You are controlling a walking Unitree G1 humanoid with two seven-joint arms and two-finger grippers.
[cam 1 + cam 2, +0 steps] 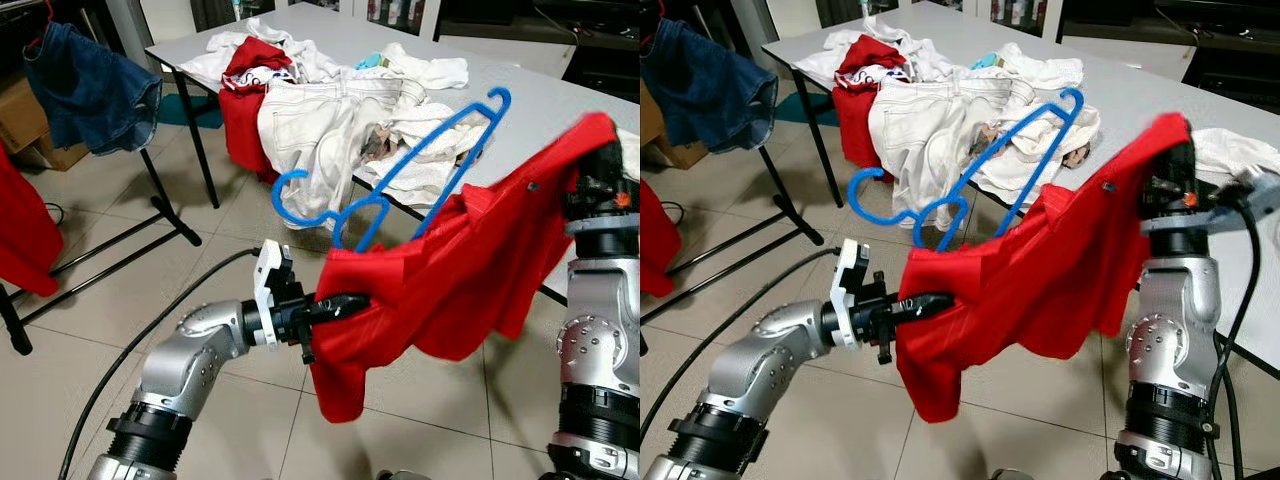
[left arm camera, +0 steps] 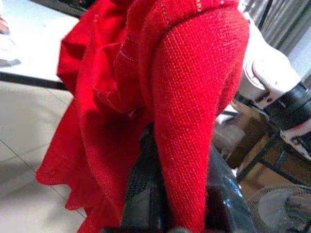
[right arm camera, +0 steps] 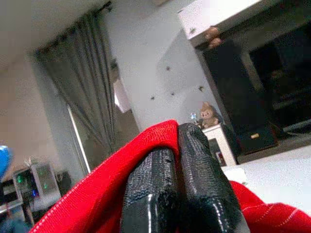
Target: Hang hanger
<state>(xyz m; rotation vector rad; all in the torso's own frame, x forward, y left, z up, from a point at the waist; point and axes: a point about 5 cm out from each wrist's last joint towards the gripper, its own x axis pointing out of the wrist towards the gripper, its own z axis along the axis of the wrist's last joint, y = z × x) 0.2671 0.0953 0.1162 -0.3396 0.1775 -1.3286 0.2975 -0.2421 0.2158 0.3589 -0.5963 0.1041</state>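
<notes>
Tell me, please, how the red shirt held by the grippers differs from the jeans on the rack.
The red shirt is stretched between the left gripper and right gripper; the jeans hang from a rack. The shirt carries a blue hanger; no hanger is visible on the jeans. Both hang off the floor.

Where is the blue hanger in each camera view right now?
Left eye: blue hanger upper middle, rising out of the red shirt.
Right eye: hanger upper middle, left of centre.
Left wrist: not in it.
Right wrist: a blue blur at the edge, uncertain.
Shared landmark: the red shirt.
</notes>
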